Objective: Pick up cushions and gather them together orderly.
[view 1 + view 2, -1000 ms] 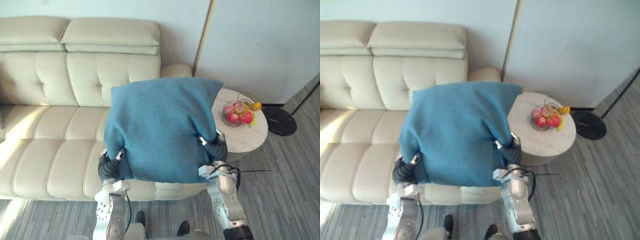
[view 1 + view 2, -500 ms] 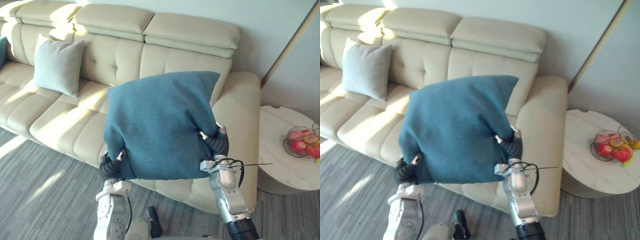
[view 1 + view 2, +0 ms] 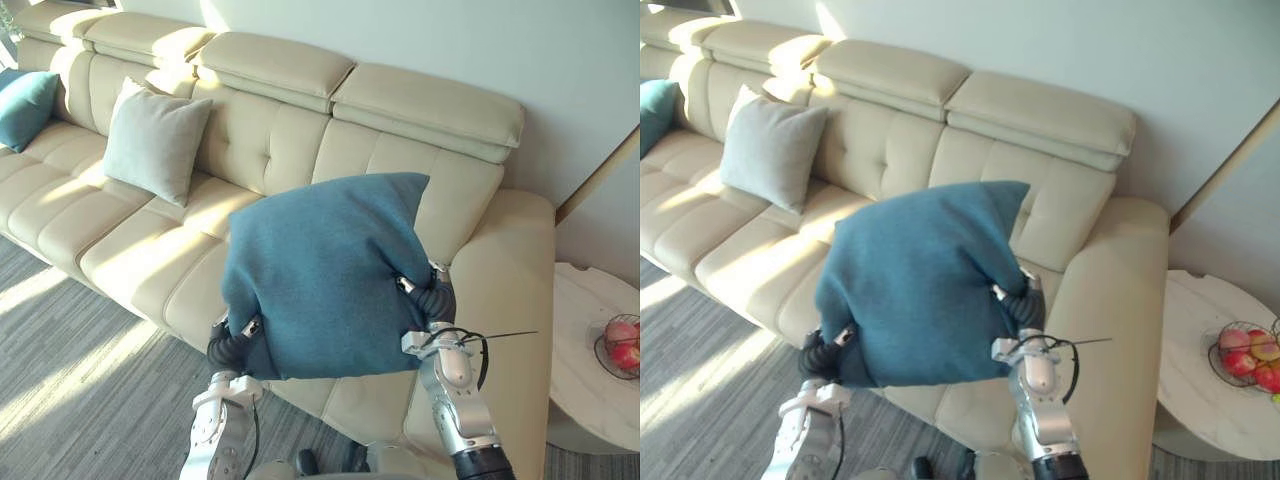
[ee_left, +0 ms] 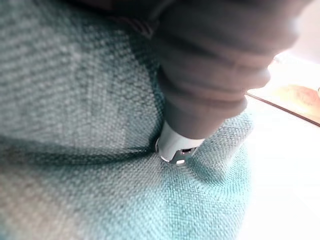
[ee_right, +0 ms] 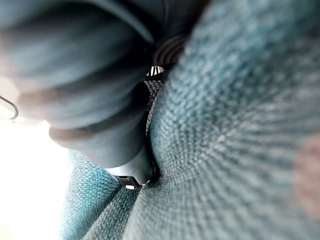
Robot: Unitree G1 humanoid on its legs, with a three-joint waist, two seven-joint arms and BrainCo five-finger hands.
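A big blue cushion (image 3: 325, 275) sits at the centre of the left eye view, held up clear of the cream sofa (image 3: 120, 255) behind it and gripped at its sides by the robot's two hands. The cloth is bunched and dented where the hands meet it, and one corner points toward the upper right of the frame.

The left robot hand (image 3: 228, 345) shows as a dark ribbed cover at the cushion's lower left corner, pressed against the cloth. In the left wrist view the same cover (image 4: 210, 75) sinks into the blue weave, and the hand grips the cloth.

The right robot hand (image 3: 432, 295) meets the cushion at its right edge, just right of centre in the frame. Its wrist view shows the dark cover (image 5: 90, 100) buried in a fold of the fabric, and this hand grips the cloth too.

On the sofa seat, in the upper left of the frame, a pale grey cushion (image 3: 155, 140) leans upright against the backrest. Further toward the left edge a smaller teal cushion (image 3: 25, 105) rests on the seat, well apart from the held one.

At the right edge stands a round pale side table (image 3: 590, 330) carrying a wire bowl of red fruit (image 3: 622, 345). Grey striped carpet (image 3: 70, 380) covers the lower left.
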